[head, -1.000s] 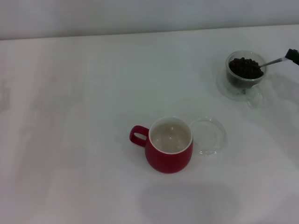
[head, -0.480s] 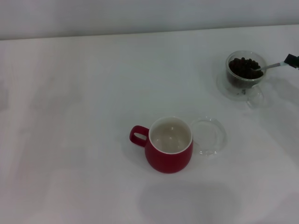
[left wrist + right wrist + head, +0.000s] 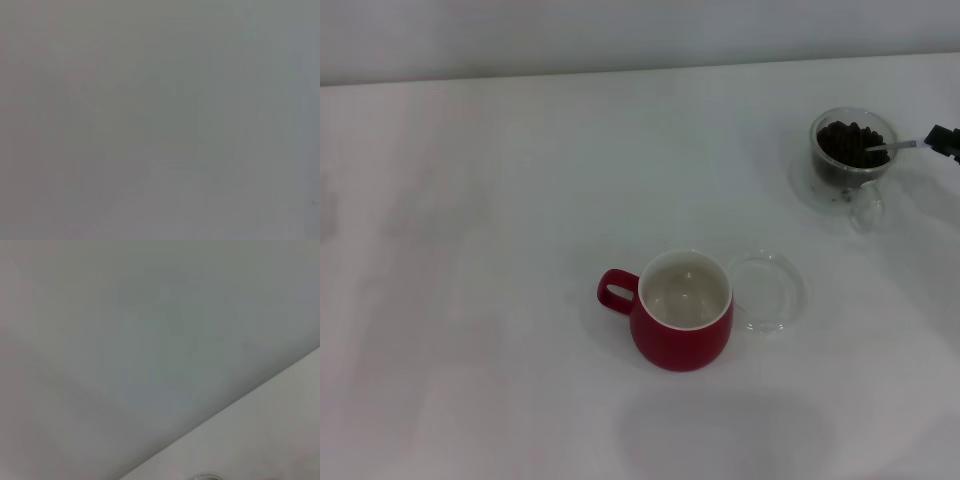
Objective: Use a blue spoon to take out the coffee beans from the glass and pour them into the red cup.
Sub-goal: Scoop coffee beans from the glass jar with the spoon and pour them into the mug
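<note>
The red cup (image 3: 682,312) stands at the table's middle, its loop handle to the left and its cream inside empty. The glass (image 3: 853,150) stands at the far right, full of dark coffee beans (image 3: 848,141). The blue spoon (image 3: 892,147) shows only its silver neck, and its bowl rests on the beans at the glass's right rim. My right gripper (image 3: 944,138) shows as a dark tip at the right edge, holding the spoon's hidden handle. My left gripper is out of view.
A flat round clear glass saucer (image 3: 767,291) lies right beside the red cup. The white table (image 3: 500,250) ends at a pale wall at the back. Both wrist views show only blank pale surfaces.
The right gripper tip has dropped lower at the right edge, and the spoon now lies flatter with its bowl at the glass's right rim. The glass has shifted slightly right.
</note>
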`<state>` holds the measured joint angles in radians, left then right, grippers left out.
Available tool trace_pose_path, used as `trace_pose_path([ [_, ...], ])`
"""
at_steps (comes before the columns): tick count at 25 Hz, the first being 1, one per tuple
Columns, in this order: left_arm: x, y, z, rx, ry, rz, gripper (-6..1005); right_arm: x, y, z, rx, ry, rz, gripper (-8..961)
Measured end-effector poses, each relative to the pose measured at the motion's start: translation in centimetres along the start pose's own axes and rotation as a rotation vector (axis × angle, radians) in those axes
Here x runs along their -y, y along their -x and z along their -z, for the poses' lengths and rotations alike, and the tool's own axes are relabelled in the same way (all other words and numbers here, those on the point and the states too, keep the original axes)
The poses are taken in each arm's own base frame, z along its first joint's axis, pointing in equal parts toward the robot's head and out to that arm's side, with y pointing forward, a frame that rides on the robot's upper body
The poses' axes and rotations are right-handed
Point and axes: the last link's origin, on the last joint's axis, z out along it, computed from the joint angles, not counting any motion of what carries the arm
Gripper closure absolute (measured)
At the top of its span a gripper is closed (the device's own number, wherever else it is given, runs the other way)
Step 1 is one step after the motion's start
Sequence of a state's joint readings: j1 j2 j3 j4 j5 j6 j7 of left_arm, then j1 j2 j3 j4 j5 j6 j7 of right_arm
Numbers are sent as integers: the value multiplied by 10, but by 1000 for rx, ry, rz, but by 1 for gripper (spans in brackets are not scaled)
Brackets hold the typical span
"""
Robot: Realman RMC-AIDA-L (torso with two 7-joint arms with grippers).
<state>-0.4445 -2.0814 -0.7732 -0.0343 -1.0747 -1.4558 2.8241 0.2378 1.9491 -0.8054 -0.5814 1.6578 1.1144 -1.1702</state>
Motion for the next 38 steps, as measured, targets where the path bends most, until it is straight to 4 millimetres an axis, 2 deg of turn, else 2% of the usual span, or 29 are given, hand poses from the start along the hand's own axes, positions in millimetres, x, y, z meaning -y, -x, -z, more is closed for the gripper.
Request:
trace_pose_path([
  [22,3,2,7,10,-10,1,495,4,2,9,51,6,-93,813],
  [38,4,1,7,11,-11,-4,496,7,4,13,24,15,-229,812],
])
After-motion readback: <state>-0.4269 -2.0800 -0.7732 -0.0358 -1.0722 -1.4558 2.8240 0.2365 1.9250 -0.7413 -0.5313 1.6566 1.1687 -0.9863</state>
